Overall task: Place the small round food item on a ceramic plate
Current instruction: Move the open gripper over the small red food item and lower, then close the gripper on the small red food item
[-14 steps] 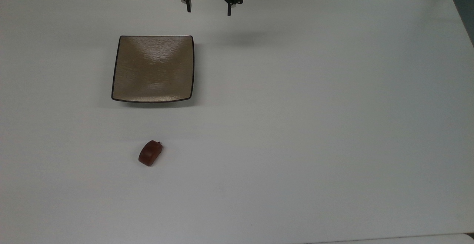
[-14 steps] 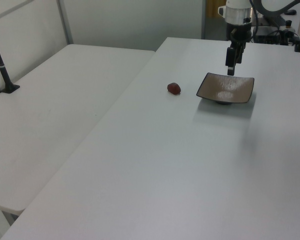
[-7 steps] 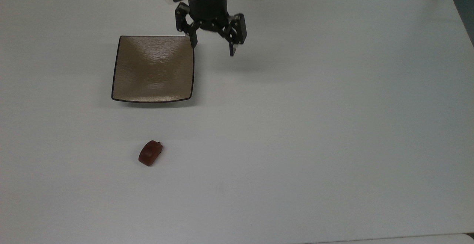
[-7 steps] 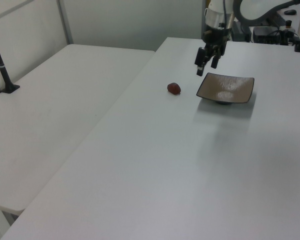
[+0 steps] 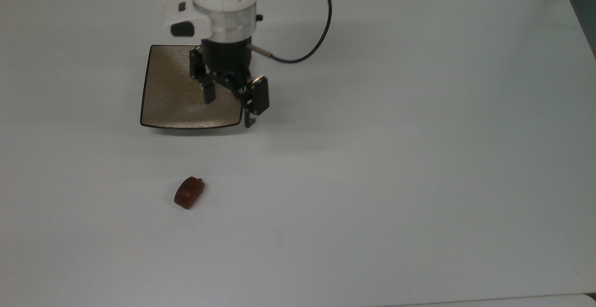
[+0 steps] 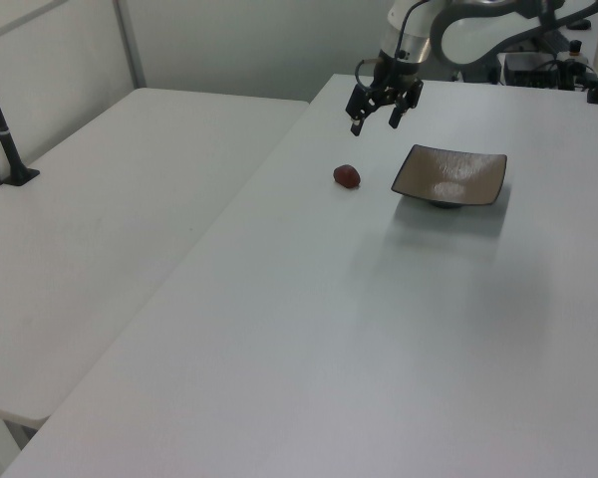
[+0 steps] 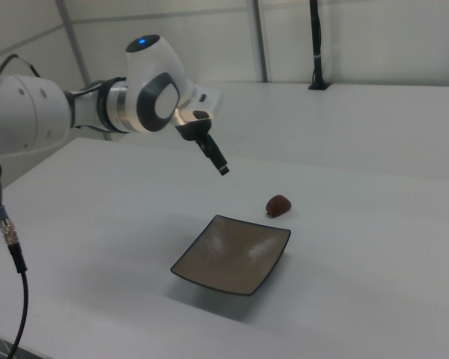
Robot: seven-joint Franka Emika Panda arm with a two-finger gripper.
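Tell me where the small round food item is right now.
The small round food item lies on the white table, apart from the ceramic plate and below it in the top view, with the gripper raised above the plate's edge.

- Your end effector [image 5: 230, 109] hangs with fingers spread, over the ceramic plate's [image 5: 172, 88] right edge in the top view.
- The small round food item [image 5: 189, 193] lies on the white bench [image 5: 396, 158], well apart below the plate.
- A dark cable [image 5: 312, 41] loops from the wrist.
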